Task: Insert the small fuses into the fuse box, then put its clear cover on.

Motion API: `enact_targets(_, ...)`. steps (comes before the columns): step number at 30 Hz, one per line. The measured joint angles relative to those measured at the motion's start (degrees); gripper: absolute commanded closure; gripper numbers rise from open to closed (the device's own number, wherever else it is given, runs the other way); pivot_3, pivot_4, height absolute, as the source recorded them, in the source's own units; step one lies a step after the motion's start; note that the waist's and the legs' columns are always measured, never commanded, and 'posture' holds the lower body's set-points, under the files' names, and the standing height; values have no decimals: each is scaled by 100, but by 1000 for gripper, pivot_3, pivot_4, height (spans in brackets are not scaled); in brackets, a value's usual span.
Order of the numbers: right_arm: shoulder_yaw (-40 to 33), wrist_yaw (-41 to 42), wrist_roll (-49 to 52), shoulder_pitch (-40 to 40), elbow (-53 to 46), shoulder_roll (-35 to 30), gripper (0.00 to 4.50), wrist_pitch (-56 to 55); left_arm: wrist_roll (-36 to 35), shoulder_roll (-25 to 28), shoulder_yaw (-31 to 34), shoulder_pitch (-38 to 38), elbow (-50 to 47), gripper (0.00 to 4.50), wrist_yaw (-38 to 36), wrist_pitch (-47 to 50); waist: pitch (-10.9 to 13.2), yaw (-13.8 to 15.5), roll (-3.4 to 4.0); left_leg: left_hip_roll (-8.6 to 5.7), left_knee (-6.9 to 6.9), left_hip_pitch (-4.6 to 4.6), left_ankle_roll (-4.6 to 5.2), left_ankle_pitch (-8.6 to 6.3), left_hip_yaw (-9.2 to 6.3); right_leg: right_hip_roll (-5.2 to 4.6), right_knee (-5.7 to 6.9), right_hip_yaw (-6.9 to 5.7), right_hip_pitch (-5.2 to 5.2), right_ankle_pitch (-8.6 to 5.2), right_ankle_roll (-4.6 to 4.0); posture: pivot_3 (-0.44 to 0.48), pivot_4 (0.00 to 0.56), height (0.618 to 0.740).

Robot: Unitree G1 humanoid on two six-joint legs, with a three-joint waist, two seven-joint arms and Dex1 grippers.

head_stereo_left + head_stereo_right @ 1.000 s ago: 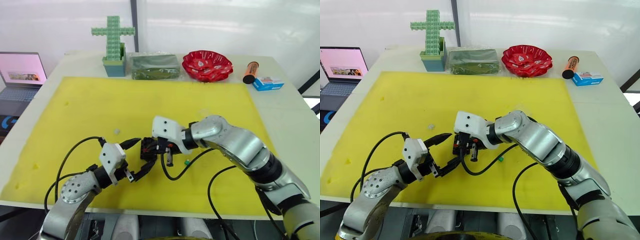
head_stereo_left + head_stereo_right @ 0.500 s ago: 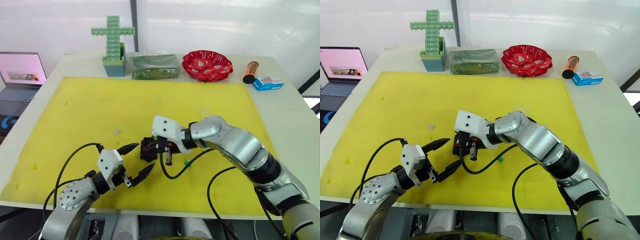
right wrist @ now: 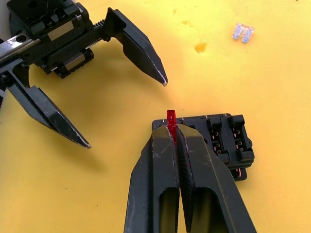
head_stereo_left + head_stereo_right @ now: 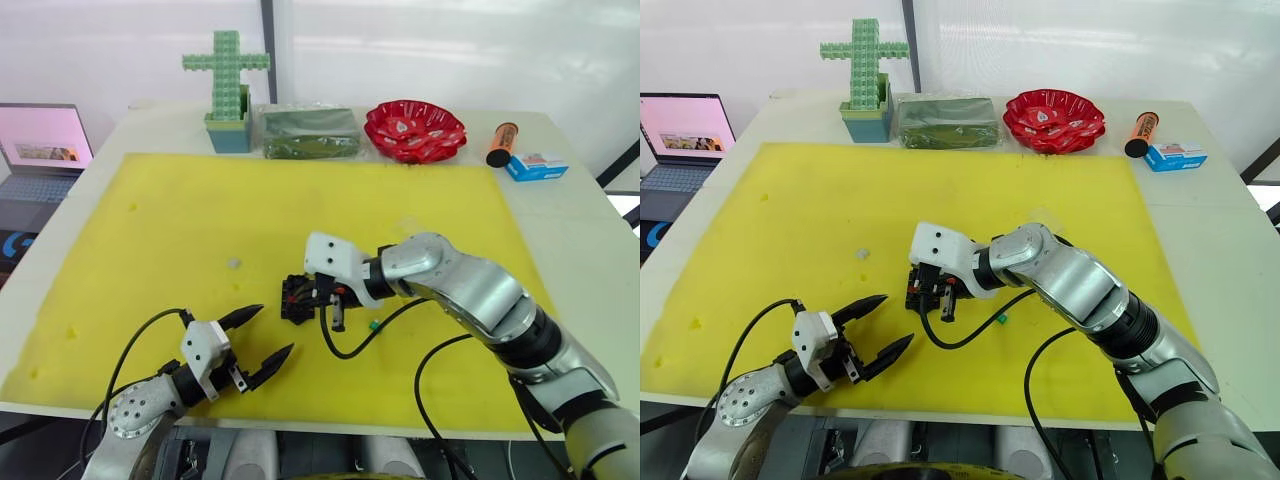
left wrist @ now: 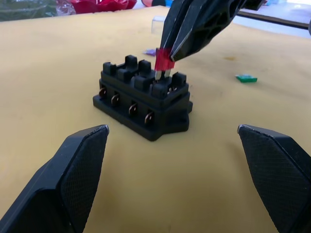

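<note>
The black fuse box [image 4: 295, 299] lies on the yellow mat [image 4: 180, 210], near its middle front. My right gripper [image 3: 174, 130] is shut on the red fuse [image 5: 164, 60] and holds it upright with its blades touching the top of the box at one end slot. My left gripper [image 4: 277, 328] stands open near the mat's front edge, apart from the box and holding nothing. A green fuse [image 4: 374, 324] lies to the right of the box, and a whitish-grey fuse [image 4: 234, 263] to its left. A purplish fuse [image 5: 150, 51] lies just behind it. The clear cover [image 5: 158, 22] stands farther back.
Along the table's far edge stand a green cross of blocks [image 4: 227, 90], a green-filled clear bag [image 4: 308, 133], a red bowl [image 4: 414, 130], an orange tube [image 4: 500, 144] and a blue-and-white carton [image 4: 536, 166]. A laptop [image 4: 40, 150] sits off the table's left side.
My left gripper has drawn back from the fuse box toward the mat's front edge, still open. The right gripper and red fuse have stayed over the box.
</note>
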Motion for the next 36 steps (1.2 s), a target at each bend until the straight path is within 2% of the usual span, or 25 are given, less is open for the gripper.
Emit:
enact_targets(14, 18, 94, 3, -2, -17, -66, 4500, 79, 61, -183, -16, -71, 621, 22, -194, -969, -3, -15, 9, 5, -9, 0, -1, -1, 1, -18, -4, 3, -6, 5, -12, 0, 150, 740)
enact_targets(17, 18, 93, 2, -2, -18, -67, 4500, 102, 73, -220, -27, -112, 719, 22, -233, -1103, -4, -12, 11, 3, -13, -5, -2, -1, 7, -30, -4, -1, -33, 5, -13, 0, 150, 740)
enact_targets(29, 169, 102, -68, -2, -16, -85, 4500, 80, 78, -284, -72, -216, 802, 22, -227, -1168, -8, -8, 17, -18, -12, -25, -2, -1, 29, -80, -4, -23, -63, 10, -20, 0, 150, 740)
enact_targets(36, 195, 163, -112, 2, -17, -146, 4500, -23, 129, -287, -101, -216, 518, 22, -2, -788, -8, -6, 17, -19, -12, -29, -2, -1, 29, -81, -7, -23, -64, 10, -20, 0, 150, 740)
